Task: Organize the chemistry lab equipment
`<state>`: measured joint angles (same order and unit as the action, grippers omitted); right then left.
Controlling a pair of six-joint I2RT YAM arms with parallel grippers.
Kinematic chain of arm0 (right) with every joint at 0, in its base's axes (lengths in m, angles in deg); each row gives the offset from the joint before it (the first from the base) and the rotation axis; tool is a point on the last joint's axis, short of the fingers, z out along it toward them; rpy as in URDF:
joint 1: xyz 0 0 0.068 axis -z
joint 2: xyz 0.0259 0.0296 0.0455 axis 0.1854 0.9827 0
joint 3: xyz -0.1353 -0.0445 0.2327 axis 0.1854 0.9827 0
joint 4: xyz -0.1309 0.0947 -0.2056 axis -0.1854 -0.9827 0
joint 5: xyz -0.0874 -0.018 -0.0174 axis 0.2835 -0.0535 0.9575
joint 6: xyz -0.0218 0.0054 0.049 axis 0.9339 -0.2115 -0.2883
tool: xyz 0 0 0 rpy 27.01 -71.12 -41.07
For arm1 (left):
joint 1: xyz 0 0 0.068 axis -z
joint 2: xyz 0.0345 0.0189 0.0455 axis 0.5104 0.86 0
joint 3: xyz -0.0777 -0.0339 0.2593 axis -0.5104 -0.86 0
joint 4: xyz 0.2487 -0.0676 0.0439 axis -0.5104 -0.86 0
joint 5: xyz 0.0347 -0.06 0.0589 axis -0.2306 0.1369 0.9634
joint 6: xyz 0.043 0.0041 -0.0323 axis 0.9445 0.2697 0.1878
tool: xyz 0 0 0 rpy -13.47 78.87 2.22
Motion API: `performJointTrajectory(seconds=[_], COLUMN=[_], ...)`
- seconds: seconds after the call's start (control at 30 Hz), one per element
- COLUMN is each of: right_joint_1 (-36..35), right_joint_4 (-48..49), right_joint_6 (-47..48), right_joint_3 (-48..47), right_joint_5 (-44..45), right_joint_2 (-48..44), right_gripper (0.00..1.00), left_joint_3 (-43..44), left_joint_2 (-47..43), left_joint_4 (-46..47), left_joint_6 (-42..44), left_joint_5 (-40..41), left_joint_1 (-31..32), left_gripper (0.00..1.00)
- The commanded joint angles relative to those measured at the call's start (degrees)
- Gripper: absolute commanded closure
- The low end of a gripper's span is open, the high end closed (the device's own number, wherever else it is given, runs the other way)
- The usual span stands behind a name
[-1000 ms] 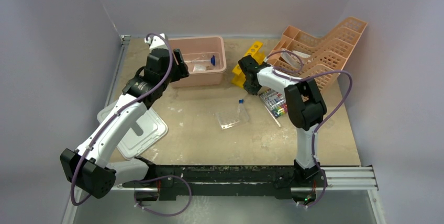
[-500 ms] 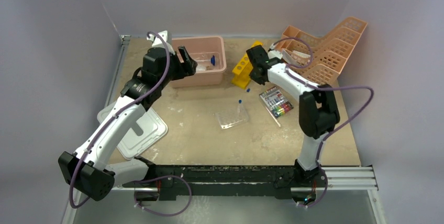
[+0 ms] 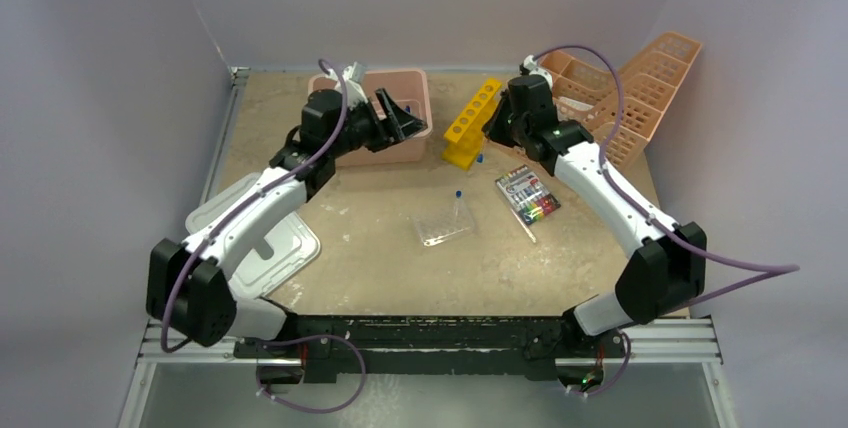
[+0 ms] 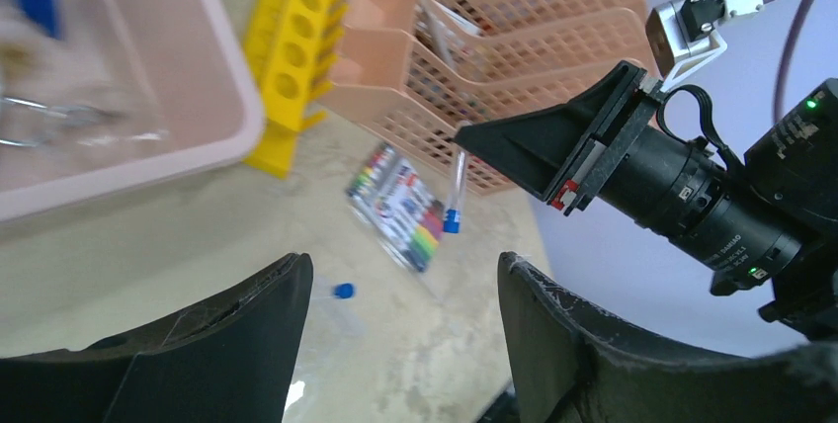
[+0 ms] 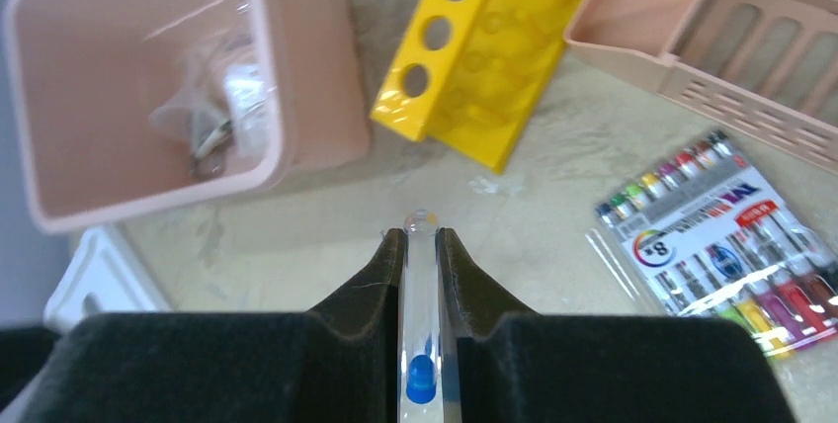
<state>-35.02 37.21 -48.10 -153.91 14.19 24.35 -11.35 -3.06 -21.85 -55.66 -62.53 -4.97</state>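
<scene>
- Hanging from the right gripper [image 3: 492, 134], a slim clear tube [image 3: 481, 155] with a blue cap at its lower end sits just off the yellow rack [image 3: 472, 120], near the tabletop's far edge. Half a second ago it hung much lower.
- The left gripper [image 3: 398, 114] has swung over the pink bin [image 3: 415, 83] at the far edge.
- Left wrist: its fingers [image 4: 227, 344] are spread wide, holding nothing. The clear tube dangles cap-down before the peach baskets [image 4: 494, 67].
- Right wrist: both fingers [image 5: 356, 344] pinch the clear tube's rounded end, above bare tabletop between bin and marker pack.
</scene>
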Motion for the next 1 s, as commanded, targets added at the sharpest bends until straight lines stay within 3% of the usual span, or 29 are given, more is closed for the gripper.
performJointTrajectory(seconds=[0.0, 0.1, 0.2, 0.37, 0.47, 0.77, 0.97], right_joint_1=[0.3, 0.3, 0.3, 0.4, 0.4, 0.4, 0.3], right_joint_4=[4.7, 6.9, 10.3, 14.0, 15.6, 16.4, 17.2], right_joint_6=[6.3, 6.4, 6.6, 6.0, 4.6, 3.8, 3.3], right_joint_3=[0.3, 0.5, 1.3, 3.2, 4.2, 4.5, 4.8], right_joint_5=[-12.8, -20.1, -26.7, -34.8, -37.3, -40.0, -42.5], right_joint_2=[-3.8, -4.5, -4.9, -5.1, -5.0, -4.9, -4.9], right_gripper=[0.89, 0.89, 0.89, 0.88, 0.88, 0.87, 0.87], left_joint_3=[-1.6, -1.2, -1.5, -3.3, -5.3, -6.3, -7.1], left_joint_2=[5.0, 7.8, 10.1, 12.7, 13.4, 11.8, 10.9], left_joint_4=[18.1, 20.3, 21.8, 28.0, 33.0, 29.2, 30.2], left_joint_6=[-13.3, -14.4, -14.4, -17.8, -21.4, -19.2, -19.8], left_joint_5=[-12.1, -12.6, -14.6, -17.1, -18.2, -14.4, -13.2], left_joint_1=[1.6, 4.1, 5.1, 5.3, 5.7, 5.8, 5.8], left_gripper=[0.33, 0.36, 0.48, 0.52, 0.56, 0.62, 0.75])
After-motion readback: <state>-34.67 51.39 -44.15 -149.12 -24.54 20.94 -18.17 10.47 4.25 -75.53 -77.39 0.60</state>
